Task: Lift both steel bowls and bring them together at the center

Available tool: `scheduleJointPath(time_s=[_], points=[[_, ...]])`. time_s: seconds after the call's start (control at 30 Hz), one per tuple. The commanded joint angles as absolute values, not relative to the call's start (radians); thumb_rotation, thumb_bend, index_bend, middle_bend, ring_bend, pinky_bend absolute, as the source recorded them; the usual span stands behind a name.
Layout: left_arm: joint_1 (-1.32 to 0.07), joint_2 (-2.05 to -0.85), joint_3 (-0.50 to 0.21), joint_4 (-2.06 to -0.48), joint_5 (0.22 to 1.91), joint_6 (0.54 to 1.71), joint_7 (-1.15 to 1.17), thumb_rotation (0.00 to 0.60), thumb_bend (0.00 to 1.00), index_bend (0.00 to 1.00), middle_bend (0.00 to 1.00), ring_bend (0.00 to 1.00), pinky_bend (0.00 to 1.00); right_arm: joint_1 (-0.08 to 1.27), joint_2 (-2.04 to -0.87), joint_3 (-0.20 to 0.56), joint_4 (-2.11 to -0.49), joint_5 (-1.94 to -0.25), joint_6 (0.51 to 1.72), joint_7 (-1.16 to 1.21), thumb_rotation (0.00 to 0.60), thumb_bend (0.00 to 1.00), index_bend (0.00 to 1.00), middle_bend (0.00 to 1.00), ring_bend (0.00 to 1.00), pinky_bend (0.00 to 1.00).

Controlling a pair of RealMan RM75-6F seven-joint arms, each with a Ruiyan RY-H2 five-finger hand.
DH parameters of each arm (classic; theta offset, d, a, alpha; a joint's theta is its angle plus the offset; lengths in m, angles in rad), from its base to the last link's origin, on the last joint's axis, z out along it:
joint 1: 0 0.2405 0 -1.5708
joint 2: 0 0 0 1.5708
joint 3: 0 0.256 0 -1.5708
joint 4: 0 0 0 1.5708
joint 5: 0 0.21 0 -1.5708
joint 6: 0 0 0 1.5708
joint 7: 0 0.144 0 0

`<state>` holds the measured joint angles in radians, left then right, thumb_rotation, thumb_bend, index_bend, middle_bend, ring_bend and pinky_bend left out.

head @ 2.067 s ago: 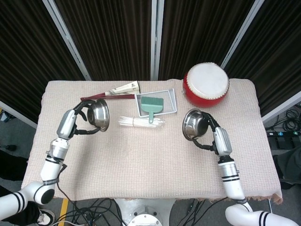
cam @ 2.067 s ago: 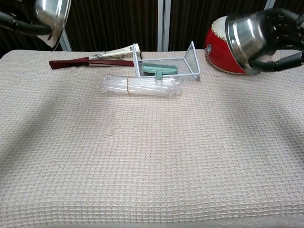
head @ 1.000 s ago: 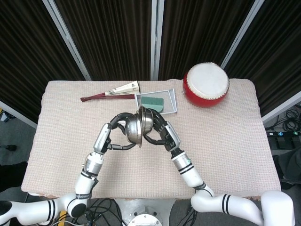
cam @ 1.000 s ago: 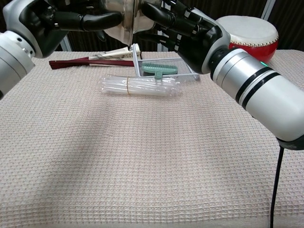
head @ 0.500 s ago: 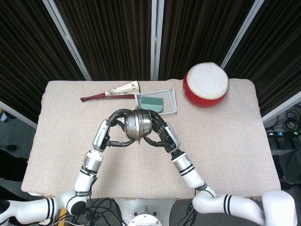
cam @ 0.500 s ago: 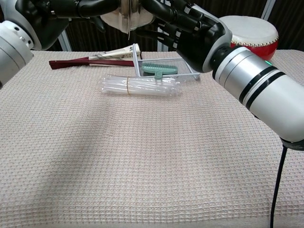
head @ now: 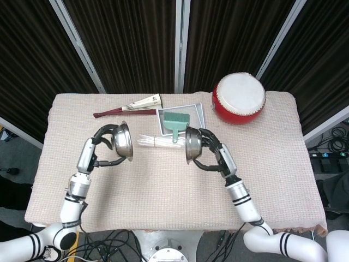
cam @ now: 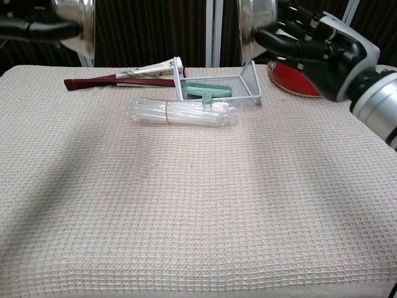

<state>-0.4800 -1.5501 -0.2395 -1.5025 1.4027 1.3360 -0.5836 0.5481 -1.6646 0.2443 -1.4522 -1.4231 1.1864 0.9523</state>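
Two steel bowls hang in the air above the table, each tilted on its side with the open faces turned toward each other. My left hand (head: 104, 143) grips the left steel bowl (head: 122, 142) over the table's left-centre; in the chest view that bowl (cam: 79, 22) shows at the top left. My right hand (head: 210, 148) grips the right steel bowl (head: 192, 144) right of centre, and the chest view shows this hand (cam: 313, 38) with its bowl (cam: 257, 17) at the top. A wide gap separates the two bowls.
Below the gap lies a clear plastic packet (head: 163, 142). Behind it stands a white tray (head: 194, 112) with a green brush (head: 176, 122). A red drum (head: 239, 99) sits at the back right, and a folded fan (head: 128, 108) lies at the back left.
Half a second ago the two bowls were pressed together at the centre. Both hands have since swung outward, each carrying its bowl, and the bowls now stand apart.
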Motion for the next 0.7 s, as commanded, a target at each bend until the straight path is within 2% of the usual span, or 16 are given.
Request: scheduleJointPath(time_s=[0.03, 0.13, 0.27, 0.4, 0.57, 0.63, 0.7], points=[[-0.467, -1.442, -0.118, -1.334, 1.451, 1.248, -0.348, 0.6, 0.09, 0.39, 0.43, 0.43, 0.55, 0.447, -1.5, 0.093, -1.489, -1.387, 1.172, 0.532, 0.6, 0.32, 0.27, 0.35, 0.26, 0.31], [-0.482, -1.397, -0.058, -1.287, 1.489, 1.184, -0.218, 0.6, 0.09, 0.41, 0.43, 0.43, 0.54, 0.416, -1.432, 0.049, -1.557, -1.321, 1.142, 0.34, 0.6, 0.32, 0.27, 0.35, 0.26, 0.31], [-0.551, -1.364, -0.039, -1.347, 1.46, 1.025, 0.006, 0.6, 0.1, 0.41, 0.43, 0.43, 0.54, 0.393, -1.387, 0.026, -1.635, -1.248, 1.132, 0.175, 0.6, 0.32, 0.27, 0.35, 0.26, 0.31], [-0.576, -1.423, -0.061, -1.313, 1.404, 0.995, 0.177, 0.6, 0.1, 0.41, 0.43, 0.43, 0.54, 0.376, -1.373, 0.018, -1.68, -1.207, 1.134, 0.083, 0.6, 0.32, 0.27, 0.35, 0.26, 0.31], [-0.614, -1.467, -0.079, -1.234, 1.35, 0.931, 0.263, 0.6, 0.1, 0.41, 0.43, 0.42, 0.53, 0.368, -1.349, 0.008, -1.729, -1.2, 1.128, 0.023, 0.6, 0.32, 0.27, 0.35, 0.26, 0.3], [-0.635, -1.465, -0.081, -1.227, 1.318, 0.875, 0.291, 0.6, 0.1, 0.39, 0.42, 0.4, 0.5, 0.368, -1.349, 0.016, -1.732, -1.192, 1.123, 0.017, 0.6, 0.32, 0.27, 0.35, 0.26, 0.3], [-0.651, -1.45, -0.076, -1.242, 1.299, 0.825, 0.303, 0.6, 0.09, 0.31, 0.36, 0.34, 0.43, 0.369, -1.354, 0.026, -1.726, -1.184, 1.119, 0.017, 0.6, 0.31, 0.26, 0.33, 0.25, 0.28]])
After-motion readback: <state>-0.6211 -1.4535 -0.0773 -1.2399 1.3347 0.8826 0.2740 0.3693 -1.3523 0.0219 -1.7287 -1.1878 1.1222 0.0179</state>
